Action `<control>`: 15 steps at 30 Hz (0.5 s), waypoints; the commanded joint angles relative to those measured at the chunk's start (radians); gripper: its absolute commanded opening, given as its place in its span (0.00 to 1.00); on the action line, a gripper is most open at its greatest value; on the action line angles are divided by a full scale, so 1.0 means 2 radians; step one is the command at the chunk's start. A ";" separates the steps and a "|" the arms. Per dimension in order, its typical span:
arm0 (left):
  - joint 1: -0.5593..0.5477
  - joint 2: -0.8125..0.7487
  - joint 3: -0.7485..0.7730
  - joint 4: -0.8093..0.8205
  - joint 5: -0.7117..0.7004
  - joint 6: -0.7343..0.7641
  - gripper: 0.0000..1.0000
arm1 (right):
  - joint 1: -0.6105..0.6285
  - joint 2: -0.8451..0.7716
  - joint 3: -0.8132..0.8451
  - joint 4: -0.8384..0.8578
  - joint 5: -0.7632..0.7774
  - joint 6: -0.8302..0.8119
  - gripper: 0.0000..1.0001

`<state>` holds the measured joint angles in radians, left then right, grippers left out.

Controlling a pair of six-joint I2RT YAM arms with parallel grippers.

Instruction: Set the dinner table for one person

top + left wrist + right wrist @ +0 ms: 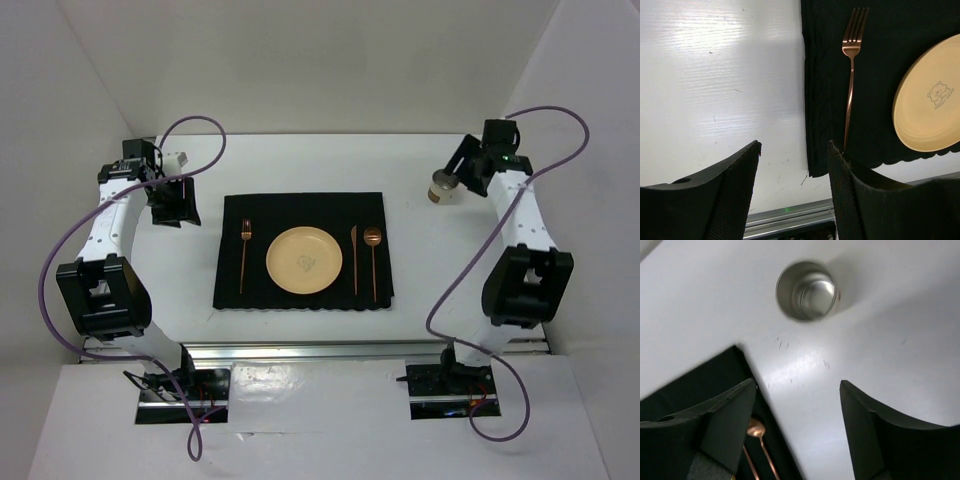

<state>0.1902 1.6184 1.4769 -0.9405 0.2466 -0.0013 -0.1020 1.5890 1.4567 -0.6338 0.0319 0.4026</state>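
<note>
At the near edge, a shiny silver metal rail (330, 352) runs along the big white dinner table (300, 165). The two arm bases (185, 385) sit just in front of the rail. The table is the floor of a white box, with plain white walls (320, 60) on the left, right and far sides.

A little farther in, a black cloth placemat (300, 208) lies flat in the middle of the table. On it sits a round yellow plate (304, 260). A thin copper fork (244, 255) lies to the left of the plate. A copper knife (354, 258) and a copper spoon (373, 262) lie side by side to its right. None of them touch the plate.

The left claw (794, 147) hangs near the mat's left edge. Its fingers are wide apart and hold nothing.

Farther back on the right, a small round metal cup (807, 290) stands upright on bare table, past the mat's far right corner. The right claw (797, 385) hangs near it, spread wide with nothing in it. The cup is beyond its fingertips.

Bare white table runs all round the mat.
</note>
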 commanded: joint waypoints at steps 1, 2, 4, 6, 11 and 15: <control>0.002 -0.010 -0.007 0.008 -0.016 0.003 0.64 | -0.032 0.081 0.063 0.028 -0.051 -0.015 0.76; 0.002 -0.010 -0.007 0.008 -0.016 0.003 0.64 | -0.039 0.097 0.077 0.034 -0.056 -0.007 0.74; 0.002 -0.010 -0.007 0.008 -0.021 0.003 0.64 | -0.059 0.145 0.117 0.040 -0.062 -0.002 0.70; 0.002 -0.005 -0.007 0.012 -0.026 0.003 0.64 | -0.066 0.179 0.145 0.040 -0.067 -0.002 0.67; 0.002 0.015 -0.002 0.008 -0.043 0.003 0.64 | -0.066 0.255 0.210 0.020 -0.042 -0.007 0.61; 0.002 0.025 -0.002 0.008 -0.048 0.003 0.64 | -0.066 0.272 0.210 0.036 -0.032 -0.007 0.52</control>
<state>0.1902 1.6535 1.4654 -0.9276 0.1696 -0.0013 -0.2344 2.1365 1.8153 -0.5934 -0.0597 0.3977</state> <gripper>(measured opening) 0.637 0.532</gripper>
